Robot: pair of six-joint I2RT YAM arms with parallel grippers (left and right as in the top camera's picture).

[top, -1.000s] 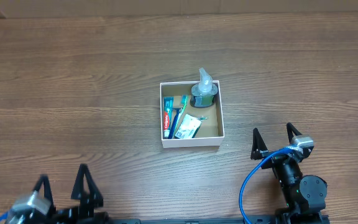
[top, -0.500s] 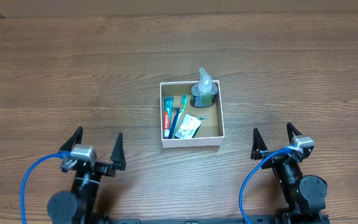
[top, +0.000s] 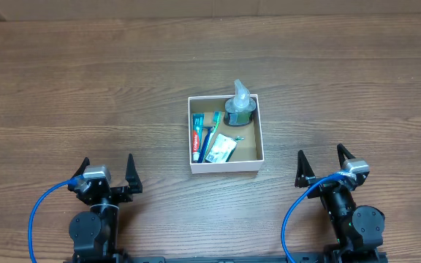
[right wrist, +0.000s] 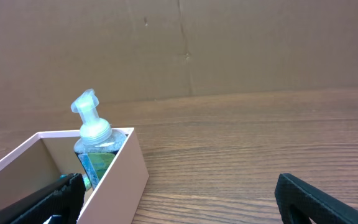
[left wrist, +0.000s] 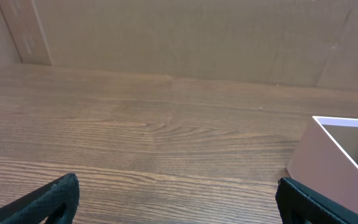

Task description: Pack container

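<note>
The container (top: 225, 166) is a square white-walled box with a brown inside, at the table's middle. It holds a pump bottle (top: 240, 107), a toothpaste tube (top: 196, 135), a toothbrush (top: 210, 135) and a small packet (top: 223, 148). My left gripper (top: 107, 172) is open and empty near the front edge, left of the container. My right gripper (top: 321, 165) is open and empty, right of the container. The left wrist view shows the container's corner (left wrist: 334, 155) at the right. The right wrist view shows the container (right wrist: 120, 177) and the bottle (right wrist: 95, 146) at the left.
A brown cardboard wall (left wrist: 185, 37) stands along the far edge of the wooden table (top: 86, 95). Blue cables (top: 39, 212) loop by both arm bases at the front edge.
The left arm has risen into view at the front left and its open gripper has settled slightly left and back. The right arm and the container have not moved.
</note>
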